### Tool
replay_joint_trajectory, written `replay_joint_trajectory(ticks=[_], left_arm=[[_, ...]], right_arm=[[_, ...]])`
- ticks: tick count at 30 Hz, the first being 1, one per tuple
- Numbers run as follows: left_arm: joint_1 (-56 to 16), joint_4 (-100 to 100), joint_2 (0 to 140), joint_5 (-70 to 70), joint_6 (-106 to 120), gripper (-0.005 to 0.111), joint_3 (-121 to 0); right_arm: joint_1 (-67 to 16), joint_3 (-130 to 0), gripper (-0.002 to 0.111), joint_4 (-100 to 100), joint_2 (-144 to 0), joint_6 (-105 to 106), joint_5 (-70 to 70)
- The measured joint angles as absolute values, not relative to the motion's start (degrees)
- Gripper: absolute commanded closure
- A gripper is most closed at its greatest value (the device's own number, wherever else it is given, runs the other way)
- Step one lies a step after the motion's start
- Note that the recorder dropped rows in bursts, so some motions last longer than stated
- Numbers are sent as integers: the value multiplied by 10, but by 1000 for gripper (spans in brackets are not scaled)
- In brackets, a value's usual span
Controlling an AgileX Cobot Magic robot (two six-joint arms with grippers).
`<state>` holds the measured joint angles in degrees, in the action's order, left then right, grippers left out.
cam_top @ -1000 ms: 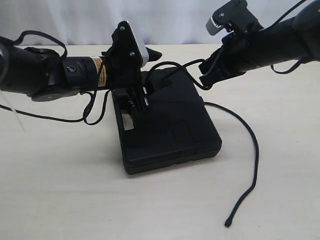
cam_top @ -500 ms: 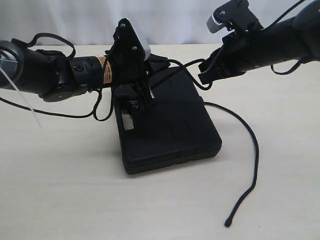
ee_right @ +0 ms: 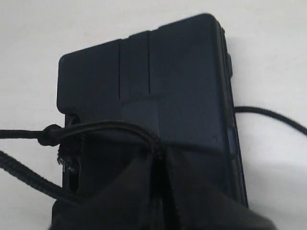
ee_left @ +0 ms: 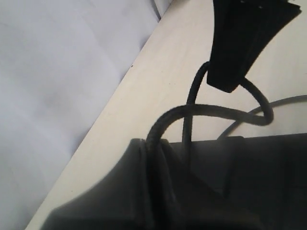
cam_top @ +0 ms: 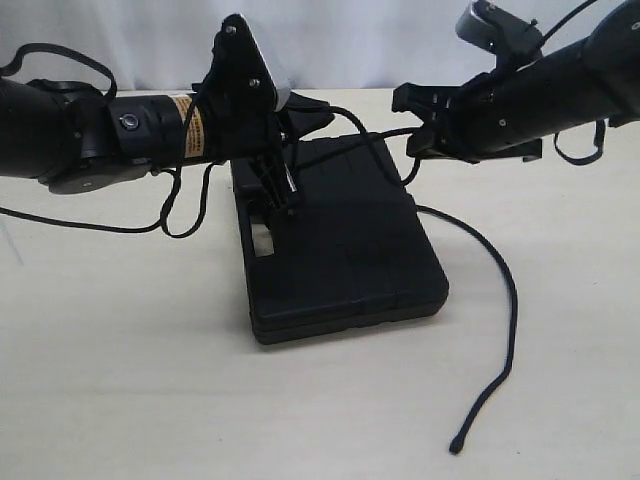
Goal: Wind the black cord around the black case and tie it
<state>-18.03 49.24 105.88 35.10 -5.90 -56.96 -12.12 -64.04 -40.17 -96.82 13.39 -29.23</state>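
The black case (cam_top: 350, 250) lies flat on the table, its handle slot toward the left arm. My left gripper (cam_top: 316, 113) hovers over the case's far edge, shut on the black cord (cam_top: 503, 270). My right gripper (cam_top: 413, 128) is shut on the same cord a short way along. Between them the cord arcs and crosses itself above the case. The left wrist view has my left gripper (ee_left: 153, 143) pinching the cord (ee_left: 216, 111). The right wrist view has my right gripper (ee_right: 156, 149) clamping the cord (ee_right: 110, 125) over the case (ee_right: 168, 72); a frayed knot (ee_right: 48, 134) sits beside the grip.
The cord's free tail curves over the table right of the case and ends in a blunt tip (cam_top: 457, 443) near the front. Thin arm cables (cam_top: 185, 215) hang under the left arm. A white backdrop (cam_top: 350, 40) runs behind the table.
The left gripper has lifted slightly, the right one turning and levelling out. The cord between them is still slack. The case has shifted slightly.
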Motion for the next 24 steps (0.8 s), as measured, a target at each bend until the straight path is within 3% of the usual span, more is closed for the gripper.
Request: replay_joint_trajectory(ticks=[7, 14, 24], left_arm=[[-180, 495, 1057, 370, -66, 107, -562], [-180, 502, 1057, 383, -72, 107, -561], [-181, 507, 1057, 392, -72, 107, -561]], right_arm=[[-118, -630, 104, -377, -986, 50, -326], [-61, -626, 104, -368, -987, -22, -379], [-55, -626, 104, -375, -979, 74, -437]])
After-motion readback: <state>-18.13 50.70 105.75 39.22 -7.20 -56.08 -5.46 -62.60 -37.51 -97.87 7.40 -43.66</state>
